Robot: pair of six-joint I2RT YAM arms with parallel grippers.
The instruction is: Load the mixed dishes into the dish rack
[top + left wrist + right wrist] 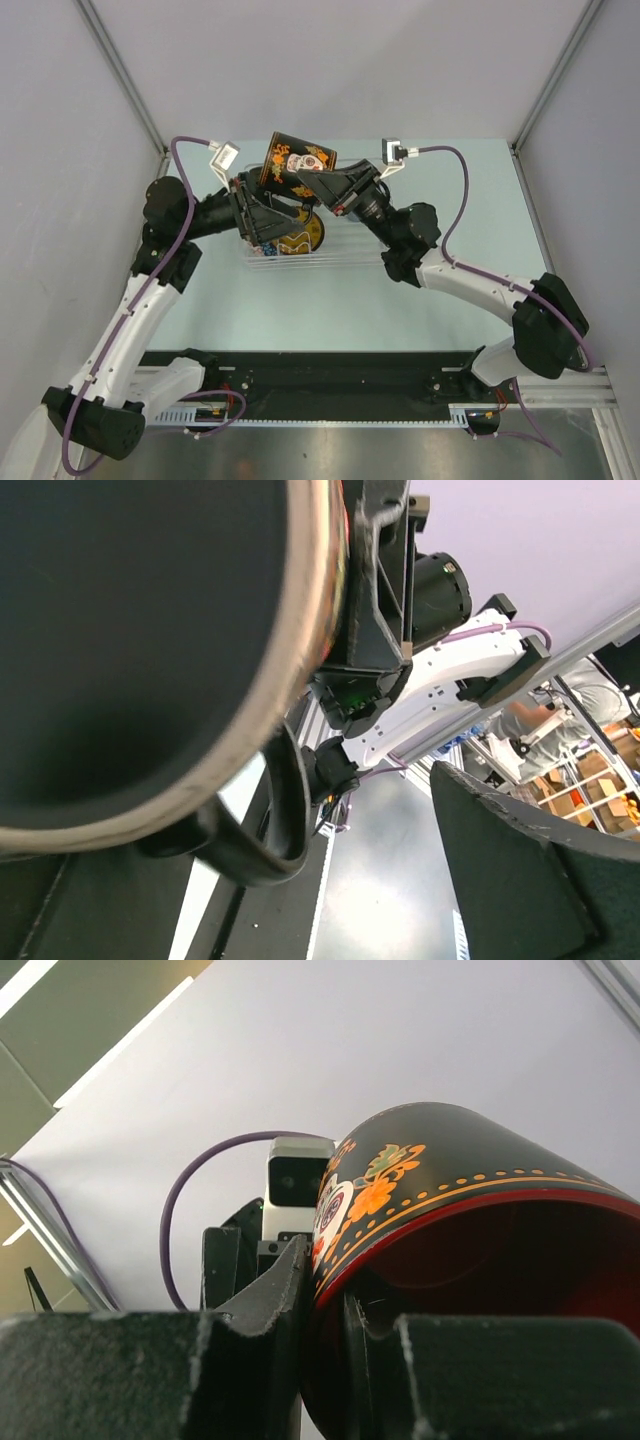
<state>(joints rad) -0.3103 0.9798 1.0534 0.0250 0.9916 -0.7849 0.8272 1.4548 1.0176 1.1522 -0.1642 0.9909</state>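
Note:
A black mug with orange flowers and a red inside [295, 158] is held tilted in the air above the back of the clear dish rack [340, 255]. My right gripper [320, 182] is shut on its rim, one finger inside and one outside, as the right wrist view [330, 1290] shows on the mug [450, 1180]. My left gripper [262, 215] is open beside it; in its wrist view [320, 900] the mug's dark base [130, 630] and handle [285, 810] fill the left. A dark plate with a yellow centre [303, 238] stands in the rack. A blue-patterned piece [262, 250], perhaps the bowl, is mostly hidden under the left arm.
The rack stands at the back middle of the pale green table [330, 310]. Grey walls close in on both sides and behind. The black rail with the arm bases [330, 385] runs along the near edge.

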